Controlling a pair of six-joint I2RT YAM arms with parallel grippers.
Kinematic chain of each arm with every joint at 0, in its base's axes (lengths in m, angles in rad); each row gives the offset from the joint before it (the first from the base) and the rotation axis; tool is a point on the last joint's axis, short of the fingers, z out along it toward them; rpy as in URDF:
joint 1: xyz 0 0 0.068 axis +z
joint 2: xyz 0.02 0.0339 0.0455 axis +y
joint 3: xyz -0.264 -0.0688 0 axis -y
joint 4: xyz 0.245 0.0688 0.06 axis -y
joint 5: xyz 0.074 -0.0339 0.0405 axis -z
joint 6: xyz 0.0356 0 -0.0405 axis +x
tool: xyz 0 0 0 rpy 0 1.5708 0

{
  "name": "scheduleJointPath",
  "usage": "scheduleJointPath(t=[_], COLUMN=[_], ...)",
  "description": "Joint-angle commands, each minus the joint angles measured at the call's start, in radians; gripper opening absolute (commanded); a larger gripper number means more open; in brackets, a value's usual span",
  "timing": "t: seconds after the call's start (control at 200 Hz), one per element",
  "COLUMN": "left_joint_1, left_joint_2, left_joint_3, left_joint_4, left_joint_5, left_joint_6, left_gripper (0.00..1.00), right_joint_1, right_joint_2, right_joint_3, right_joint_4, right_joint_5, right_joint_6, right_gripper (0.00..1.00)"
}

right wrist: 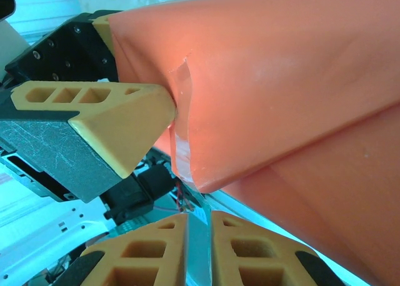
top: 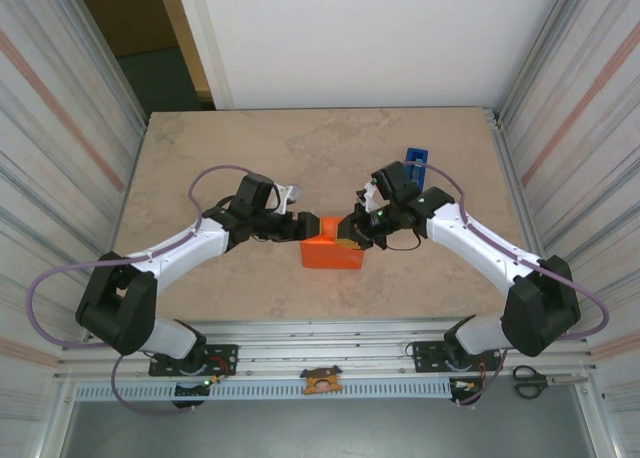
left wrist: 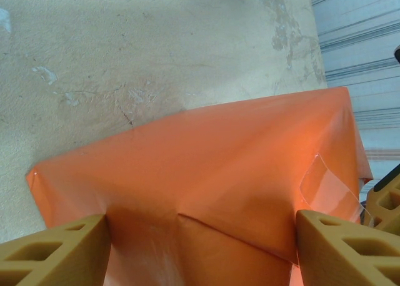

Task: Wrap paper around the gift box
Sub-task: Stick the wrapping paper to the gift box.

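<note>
Gift box sits mid-table toward the near edge, wrapped in the lighter orange paper, with folds meeting in a crease on top and one corner flap sticking out sharp. Left gripper comes in from the left, fingers spread wide and clamped on either side of the covered box. Right gripper is just beside the box's right end, fingers almost together. A clear tape strip runs off the paper corner down into that slim gap, but I can't tell if it's pinched or let go. There's lots of open table far and left. A blue tape dispenser stands far right, behind the right arm. Scissors lie on the near rail.
</note>
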Motion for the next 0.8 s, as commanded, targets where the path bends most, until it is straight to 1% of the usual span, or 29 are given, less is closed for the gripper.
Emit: scheduleJointPath(t=[0.0, 0.065, 0.175, 0.346, 0.486, 0.792], left_joint_1=[-0.02, -0.021, -0.026, -0.029, -0.029, -0.034], left_joint_2=[0.047, 0.047, 0.046, 0.05, 0.048, 0.048], left_joint_3=[-0.04, -0.04, -0.042, -0.042, -0.037, -0.026], left_joint_4=[-0.102, -0.102, -0.102, -0.102, -0.107, -0.122], left_joint_5=[-0.023, -0.024, -0.028, -0.031, -0.034, -0.042], left_joint_6=[0.026, 0.028, 0.028, 0.028, 0.029, 0.041], left_gripper=[0.74, 0.73, 0.73, 0.73, 0.73, 0.73], right_joint_1=[-0.003, -0.003, -0.005, -0.012, -0.013, -0.013], right_joint_2=[-0.031, -0.029, -0.029, -0.027, -0.025, -0.012], right_joint_3=[0.02, 0.015, 0.007, 0.005, 0.007, 0.018], right_joint_4=[0.006, 0.019, 0.049, 0.031, -0.014, -0.045], right_joint_5=[-0.022, -0.025, -0.034, -0.021, 0.015, 0.043], right_joint_6=[0.012, 0.022, 0.043, 0.042, 0.03, 0.03], right_gripper=[0.17, 0.17, 0.14, 0.02, 0.02, 0.02])
